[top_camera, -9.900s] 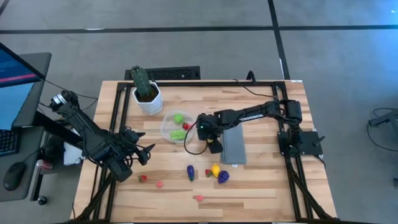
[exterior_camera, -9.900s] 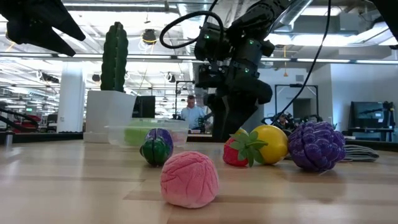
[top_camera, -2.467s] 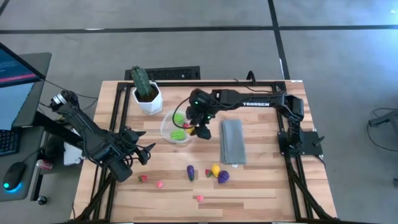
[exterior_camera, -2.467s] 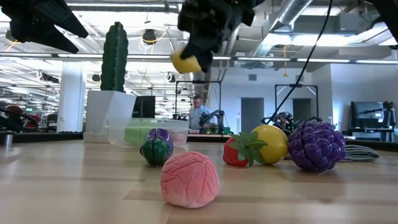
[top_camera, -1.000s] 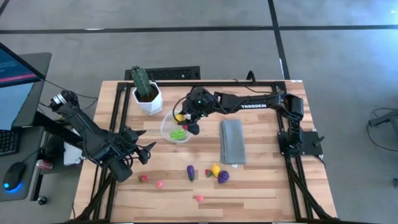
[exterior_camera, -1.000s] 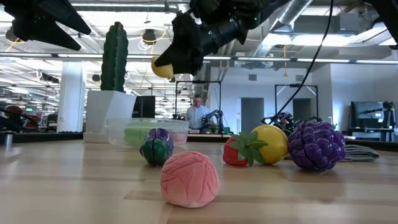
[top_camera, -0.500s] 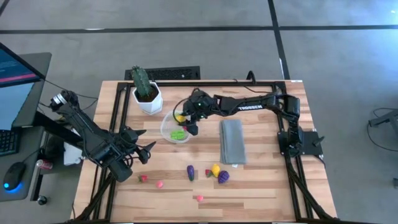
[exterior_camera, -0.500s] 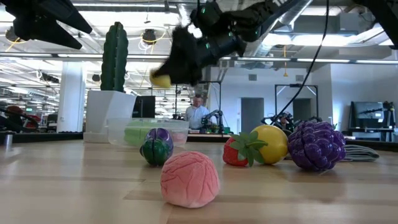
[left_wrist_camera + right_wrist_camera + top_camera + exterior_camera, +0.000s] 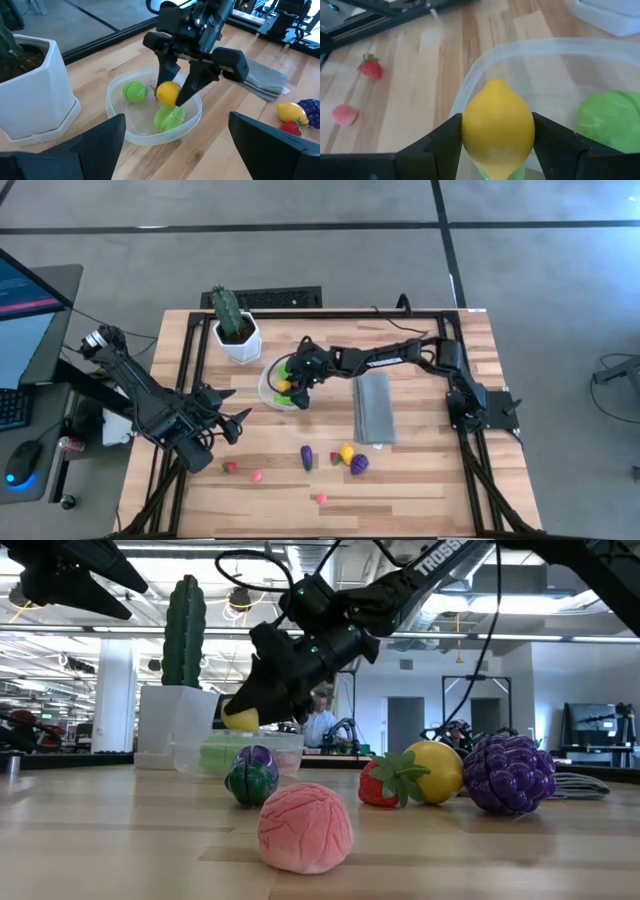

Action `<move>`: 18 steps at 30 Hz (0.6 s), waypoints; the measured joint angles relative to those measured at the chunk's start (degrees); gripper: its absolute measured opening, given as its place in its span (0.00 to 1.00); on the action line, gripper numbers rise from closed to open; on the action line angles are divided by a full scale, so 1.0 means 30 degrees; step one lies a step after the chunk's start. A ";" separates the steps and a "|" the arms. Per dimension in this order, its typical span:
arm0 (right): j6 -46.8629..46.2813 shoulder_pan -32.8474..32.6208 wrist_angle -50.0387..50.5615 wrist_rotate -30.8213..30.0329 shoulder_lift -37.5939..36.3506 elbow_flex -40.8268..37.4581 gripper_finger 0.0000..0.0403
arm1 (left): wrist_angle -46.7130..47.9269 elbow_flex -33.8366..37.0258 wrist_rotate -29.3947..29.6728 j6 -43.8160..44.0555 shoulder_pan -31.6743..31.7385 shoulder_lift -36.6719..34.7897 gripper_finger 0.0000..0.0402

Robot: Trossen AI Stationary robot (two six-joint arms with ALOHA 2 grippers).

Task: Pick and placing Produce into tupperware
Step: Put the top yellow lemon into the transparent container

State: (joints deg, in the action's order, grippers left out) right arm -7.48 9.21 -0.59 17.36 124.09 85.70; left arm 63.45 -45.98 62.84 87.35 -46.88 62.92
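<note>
now, right gripper (image 9: 172, 95): gripping a yellow lemon (image 9: 498, 128) between its fingers, hanging just over the tupperware (image 9: 116, 95)
tupperware: sitting beside the white cactus pot (image 9: 238, 340), holding two green pieces (image 9: 169, 119)
left gripper (image 9: 228, 425): waiting near the table's left edge, fingers spread wide, holding nothing
loose produce (image 9: 347, 458): lying on the wood toward the front, well apart from the tupperware
grey cloth (image 9: 375, 407): lying flat right of the tupperware

Between the jaws, the lemon (image 9: 497, 131) hides part of the tupperware (image 9: 485, 65) floor beneath it; the lettuce (image 9: 609, 117) runs off the picture's edge.
</note>
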 joint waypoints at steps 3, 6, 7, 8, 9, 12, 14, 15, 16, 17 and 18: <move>0.0427 -0.0059 -0.0132 -0.0970 0.0000 0.0062 0.60 | 0.0002 0.0000 0.0003 0.0000 -0.0004 0.0000 0.85; 0.0300 0.0190 -0.0113 -0.1257 0.0000 0.0054 0.60 | 0.0004 0.0000 0.0003 0.0000 -0.0001 0.0000 0.85; 0.0036 0.0285 -0.0112 -0.1294 0.0000 0.0062 0.60 | 0.0004 0.0000 0.0017 0.0000 0.0003 0.0000 0.85; -0.0163 0.0371 -0.0044 -0.1294 0.0000 0.0062 0.60 | 0.0004 0.0000 0.0057 0.0000 -0.0003 0.0000 0.85; -0.0375 0.0465 0.0131 -0.1301 0.0000 0.0062 0.60 | 0.0004 0.0000 0.0076 0.0003 -0.0004 0.0000 0.85; -0.0514 0.0605 0.0430 -0.1300 0.0000 0.0054 0.60 | 0.0004 0.0000 0.0083 0.0000 -0.0003 0.0000 0.85; -0.0518 0.0591 0.0544 -0.1221 0.0000 0.0054 0.60 | 0.0004 0.0000 0.0083 0.0007 -0.0001 0.0000 0.85; -0.0509 0.0591 0.0563 -0.1103 0.0000 0.0054 0.60 | 0.0004 0.0000 0.0090 0.0001 -0.0004 0.0000 0.85; -0.0480 0.0583 0.0520 -0.0831 0.0000 0.0054 0.60 | 0.0004 0.0000 0.0091 0.0007 -0.0004 0.0000 0.85; -0.0424 0.0583 0.0408 -0.0534 0.0000 0.0054 0.60 | 0.0004 0.0000 0.0091 0.0007 0.0003 0.0000 0.85; -0.0416 0.0583 0.0330 -0.0303 0.0000 0.0054 0.60 | 0.0007 0.0000 0.0091 0.0007 -0.0003 0.0000 0.85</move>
State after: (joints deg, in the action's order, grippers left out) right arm -8.73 10.96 0.40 16.45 124.09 85.86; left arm 63.47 -45.98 63.11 87.37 -46.89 62.92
